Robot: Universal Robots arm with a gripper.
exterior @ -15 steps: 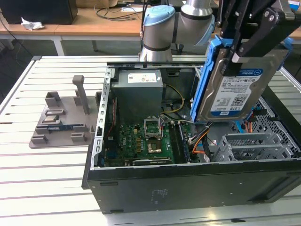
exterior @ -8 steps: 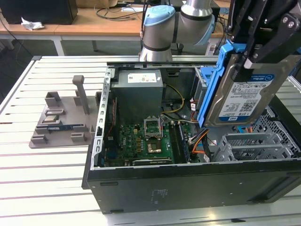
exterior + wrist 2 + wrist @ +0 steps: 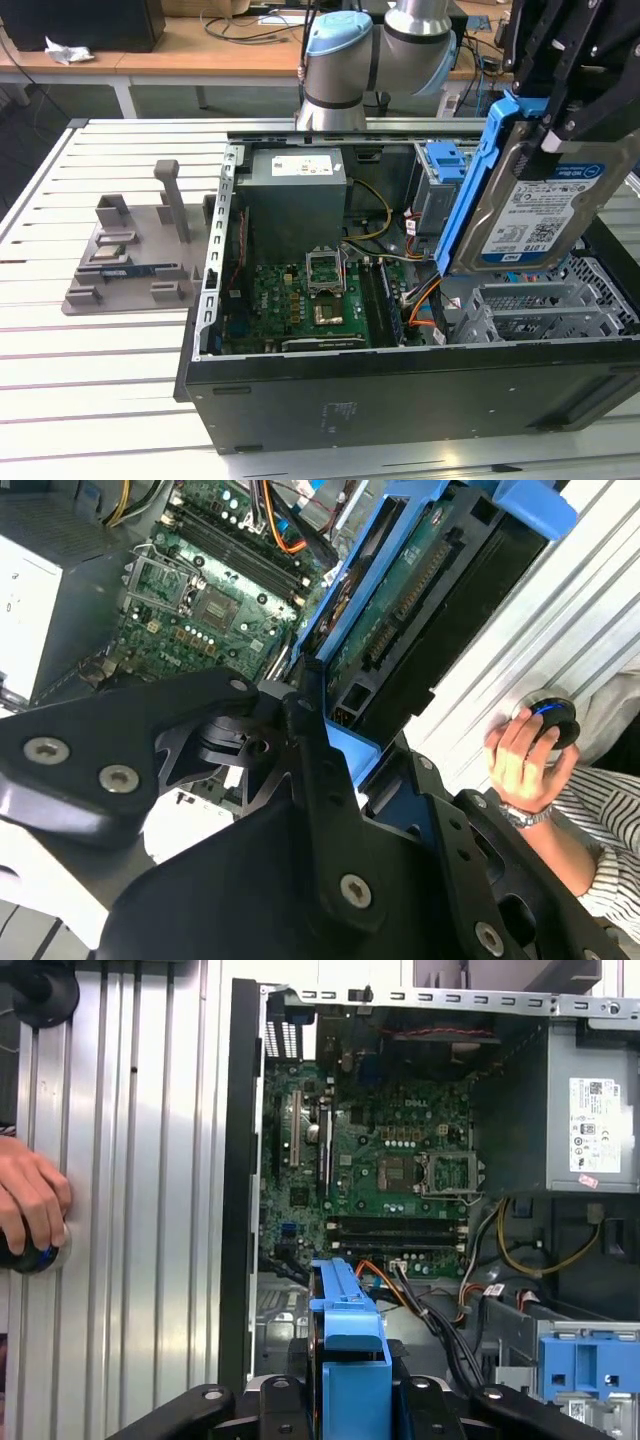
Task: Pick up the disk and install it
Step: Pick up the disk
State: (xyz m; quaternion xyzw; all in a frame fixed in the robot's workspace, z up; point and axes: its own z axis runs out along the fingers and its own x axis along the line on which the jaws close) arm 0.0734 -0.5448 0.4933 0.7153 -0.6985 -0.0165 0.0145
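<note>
At the left of the exterior view a grey fixture tray (image 3: 130, 260) lies on the slatted table (image 3: 100, 390), well apart from the work. In the middle of the frame stands the open computer case (image 3: 400, 405), with the grey power supply (image 3: 295, 200) towards the upper part, the green motherboard (image 3: 300, 300) below it, and orange and yellow cables (image 3: 400, 250) running just beside the board. Right of those, a blue latch (image 3: 445, 160) sits on top of a grey housing. At the upper right the gripper (image 3: 558, 130) is clenched on the disk (image 3: 540, 215) and holds it in the air, tilted, label side out and blue rail towards the frame's middle, above the empty drive cage (image 3: 545, 310) at the lower right. In the second wrist view the disk (image 3: 420, 590) shows its green underside, and a person's hand (image 3: 525, 755) rests on a round knob at the right edge. To my mind, doing this step well means squaring the tilted disk to the cage so that both rails meet their guides together, keeping the grip firm and staying clear of the cables. As for writing, the power supply carries a white label, and the disk a white-and-blue one with barcodes; I leave the print of both unread.
</note>
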